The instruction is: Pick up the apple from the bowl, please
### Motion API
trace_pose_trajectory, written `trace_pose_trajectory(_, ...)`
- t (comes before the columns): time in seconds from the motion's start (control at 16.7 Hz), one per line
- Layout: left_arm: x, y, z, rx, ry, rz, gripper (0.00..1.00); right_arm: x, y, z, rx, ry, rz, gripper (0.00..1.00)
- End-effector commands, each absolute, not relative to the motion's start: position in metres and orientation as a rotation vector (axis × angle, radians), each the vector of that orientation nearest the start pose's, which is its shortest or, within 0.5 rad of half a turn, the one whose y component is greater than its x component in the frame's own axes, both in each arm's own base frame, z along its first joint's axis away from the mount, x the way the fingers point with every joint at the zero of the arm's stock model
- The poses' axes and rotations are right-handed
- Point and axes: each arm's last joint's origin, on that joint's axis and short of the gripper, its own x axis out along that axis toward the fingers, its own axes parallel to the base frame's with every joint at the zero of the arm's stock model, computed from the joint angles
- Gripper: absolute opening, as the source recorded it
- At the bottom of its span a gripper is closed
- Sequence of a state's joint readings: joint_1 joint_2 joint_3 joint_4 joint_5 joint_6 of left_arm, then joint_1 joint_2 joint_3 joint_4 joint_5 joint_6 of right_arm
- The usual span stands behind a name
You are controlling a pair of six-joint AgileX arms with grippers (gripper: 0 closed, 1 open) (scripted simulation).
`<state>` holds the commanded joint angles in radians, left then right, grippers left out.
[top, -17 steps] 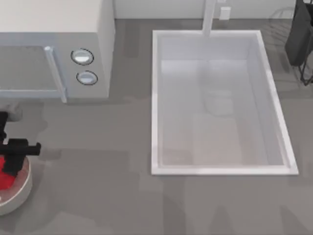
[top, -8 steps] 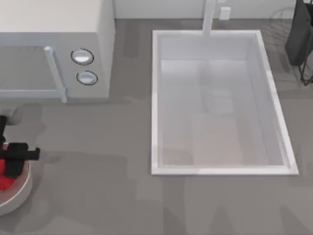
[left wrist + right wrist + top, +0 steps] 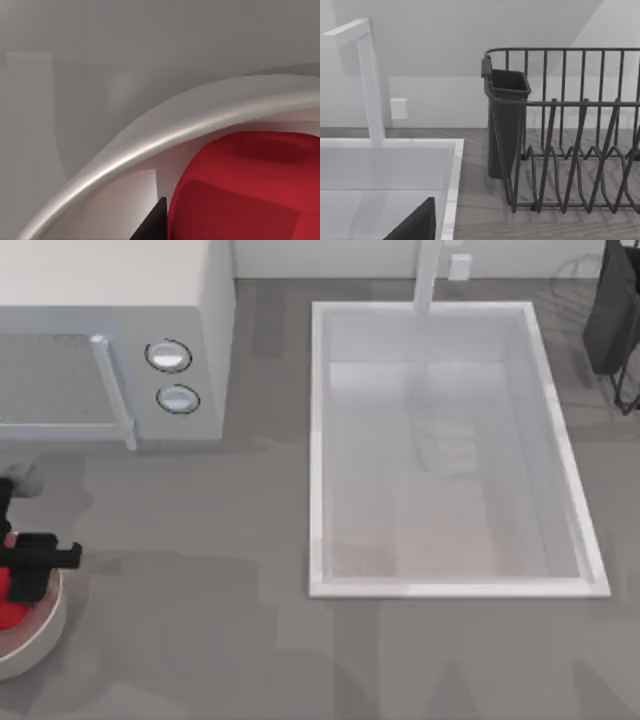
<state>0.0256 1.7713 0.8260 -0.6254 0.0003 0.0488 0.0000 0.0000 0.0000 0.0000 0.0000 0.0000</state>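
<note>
The left arm is reached down over the bowl [image 3: 40, 635] at the counter's [image 3: 200, 640] left edge. A microwave [image 3: 110, 350] stands behind the left jaws [image 3: 15, 585], a sink [image 3: 450, 450] well aside. The apple [image 3: 250, 185] is seen between the jaws inside the bowl; their width cannot be told. The right arm is parked by the dish rack [image 3: 570, 135].

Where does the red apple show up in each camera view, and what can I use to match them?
Top view: the apple sits at the far left edge, partly under the left gripper.
Left wrist view: apple close up, lower right.
Right wrist view: not in it.
Shared landmark: the bowl rim curving around the apple.
</note>
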Motion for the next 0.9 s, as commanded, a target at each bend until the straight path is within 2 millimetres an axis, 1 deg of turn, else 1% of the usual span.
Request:
trace_pose_trajectory(0.24,0.27,0.008,0.096,0.016,1.571,-0.016,0.02,0.106,-0.001,0.16,0.0,0.0,0.0,1.0)
trace_pose_trajectory(0.3,0.27,0.008,0.096,0.016,1.571,-0.016,0.0,0.106,-0.001,0.16,0.0,0.0,0.0,1.0)
trace_pose_trajectory(0.72,0.27,0.008,0.096,0.016,1.571,-0.016,0.0,0.106,-0.001,0.16,0.0,0.0,0.0,1.0)
trace_pose_trajectory(0.78,0.262,0.01,0.136,0.038,1.507,-0.013,0.0,0.106,-0.001,0.16,0.0,0.0,0.0,1.0)
trace_pose_trajectory(0.9,0.264,0.01,0.139,0.038,1.51,-0.013,0.0,0.106,-0.001,0.16,0.0,0.0,0.0,1.0)
